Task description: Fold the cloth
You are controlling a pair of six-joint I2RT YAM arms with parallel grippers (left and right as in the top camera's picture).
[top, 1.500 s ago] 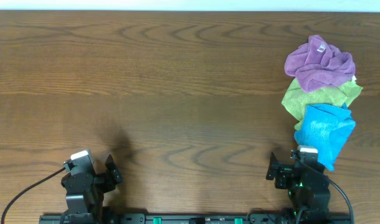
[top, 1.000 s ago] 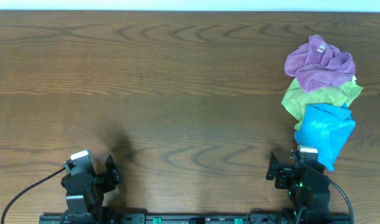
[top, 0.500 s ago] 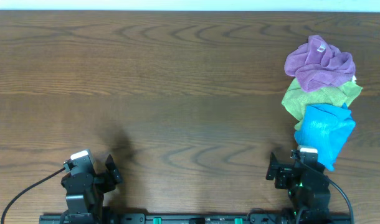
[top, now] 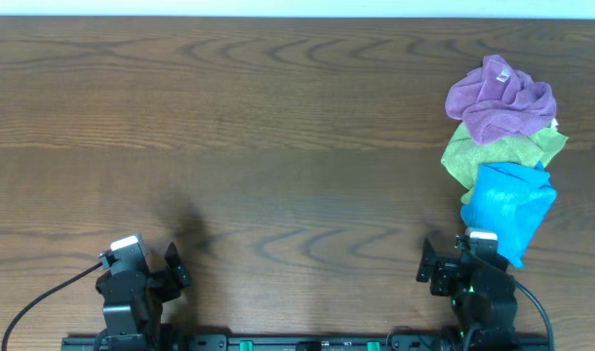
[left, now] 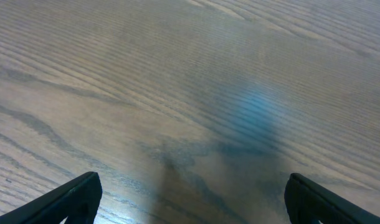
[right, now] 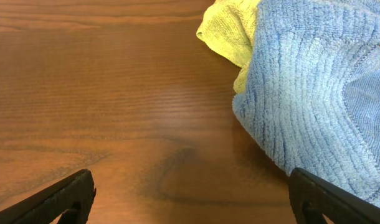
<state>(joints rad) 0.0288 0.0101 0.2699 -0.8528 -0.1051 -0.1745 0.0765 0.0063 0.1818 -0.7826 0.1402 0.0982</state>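
Observation:
The sky-blue cloth (top: 508, 207) lies crumpled at the right of the table, nearest of a pile of three cloths. It fills the upper right of the right wrist view (right: 314, 93). My right gripper (right: 190, 202) is open and empty over bare wood, just in front and left of the cloth; its right finger is next to the cloth's edge. It sits at the front right in the overhead view (top: 454, 268). My left gripper (left: 190, 199) is open and empty over bare wood, at the front left in the overhead view (top: 156, 273).
A light green cloth (top: 497, 151) lies behind the blue one, also showing in the right wrist view (right: 230, 28). A purple cloth (top: 497, 97) lies behind that. The wooden table (top: 278, 146) stretches left of the pile.

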